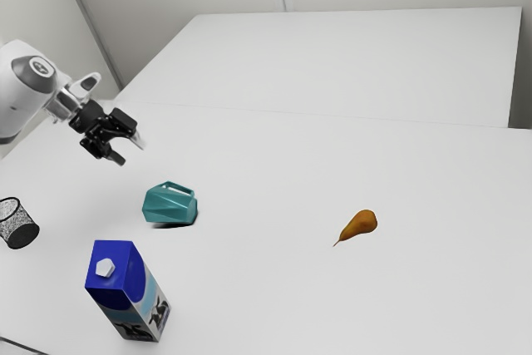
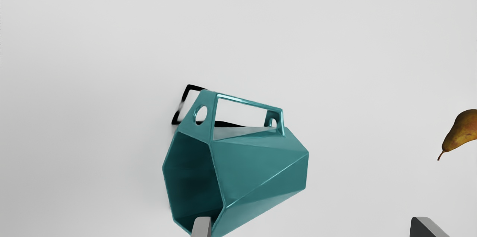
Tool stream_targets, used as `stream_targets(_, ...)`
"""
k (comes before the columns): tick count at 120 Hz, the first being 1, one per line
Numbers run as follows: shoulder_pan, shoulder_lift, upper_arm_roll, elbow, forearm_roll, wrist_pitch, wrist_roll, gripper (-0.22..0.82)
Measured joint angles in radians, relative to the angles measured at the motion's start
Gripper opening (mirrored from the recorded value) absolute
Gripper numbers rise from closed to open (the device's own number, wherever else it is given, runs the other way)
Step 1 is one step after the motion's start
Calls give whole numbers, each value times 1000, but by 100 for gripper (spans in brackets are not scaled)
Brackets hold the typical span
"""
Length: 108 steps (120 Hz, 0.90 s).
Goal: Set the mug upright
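Hovering with gripper [image 1: 130, 152] spread wide, nothing pinched, at eleven o'clock from mug [image 1: 170, 205] in exterior view. Mug lies on its side on table [image 1: 274, 288], mouth [image 2: 193, 177] turned away from pear [image 1: 359, 223], handle [image 2: 249, 102] up off table. Pear sits near three o'clock from mug, milk carton [image 1: 129, 288] at seven. Upright pose not reached as things lie. Left, I judge: grip mug, swing base down, set it standing, let go.
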Motion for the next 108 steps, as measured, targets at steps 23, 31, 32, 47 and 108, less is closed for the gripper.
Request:
stream_targets(23, 27, -2, 2, -109, -113, 73, 98, 58)
stream_targets(31, 39, -2, 2, -145, -159, 96, 137, 58)
stream_targets(32, 41, -2, 2, -149, -164, 99, 142, 58)
stream_targets(47, 63, 6, 3, -190, -242, 129, 219, 58)
stream_targets(108, 82, 47, 3, -257, -393, 180, 488, 58)
